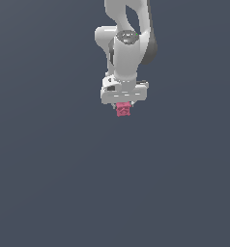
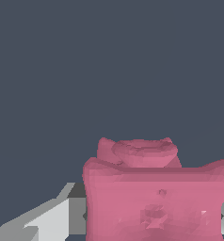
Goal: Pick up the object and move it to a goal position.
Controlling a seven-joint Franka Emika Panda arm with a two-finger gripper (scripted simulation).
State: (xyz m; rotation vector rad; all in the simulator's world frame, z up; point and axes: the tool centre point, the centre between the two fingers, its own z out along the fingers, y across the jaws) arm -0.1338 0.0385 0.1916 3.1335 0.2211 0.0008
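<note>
Arm: From my remote station I see the white Panda arm [image 1: 129, 43] reaching down out of the exterior view's top edge, its upper links cut off there.

Gripper: The gripper [image 1: 123, 107] hangs beneath the arm's wrist, and its fingers [image 2: 48, 221] are clamped on the block, one of them showing pale grey just beside the block in the wrist view.

Block: The pink-red block [image 1: 122, 110] sits directly under the gripper, with only its lower part showing below the white body. In the wrist view the block [image 2: 154, 202] fills the near field, bumpy and cut off by the frame's edge.

Surface: A plain dark grey surface [image 1: 49, 183] lies all round the block. I cannot tell whether the block touches it.
</note>
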